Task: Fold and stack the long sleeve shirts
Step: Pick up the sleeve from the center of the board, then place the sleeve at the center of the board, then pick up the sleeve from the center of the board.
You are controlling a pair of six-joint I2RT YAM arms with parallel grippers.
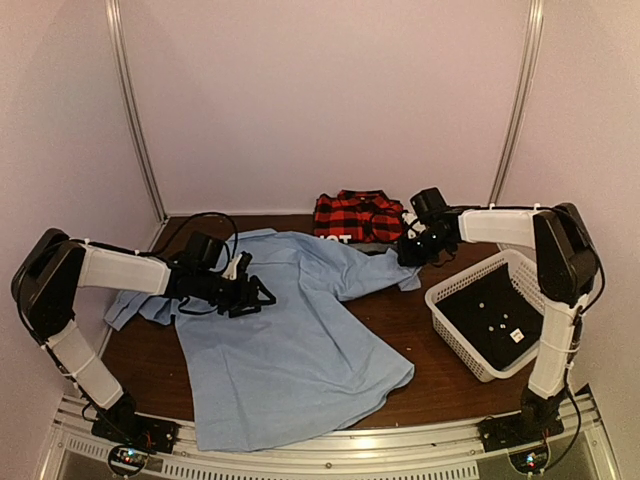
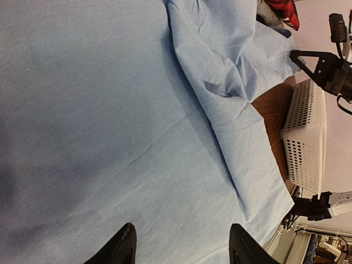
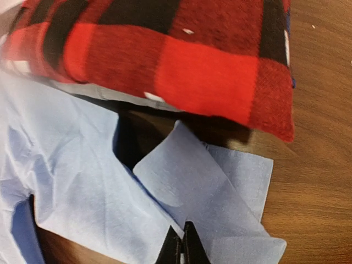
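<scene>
Shirts from above: light blue shirt [image 1: 290, 350] spread across the table [image 1: 420, 330], red-and-black plaid shirt [image 1: 355, 215] folded at the far edge, 1 white mesh basket [image 1: 450, 285] on the right.
Left wrist: left gripper [image 2: 181, 228] splayed over blue cloth, grasping nothing.
Right wrist: right gripper [image 3: 183, 231] pressed closed at the blue sleeve cuff [image 3: 220, 187]; I cannot tell whether it pinches cloth.

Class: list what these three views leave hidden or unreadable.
Top view: white specks in the basket are too small to identify.
Right wrist view: the plaid shirt is cut off by the top edge.
Right wrist view: whether the right gripper pinches the blue shirt; the bottom edge crops its fingers.
</scene>
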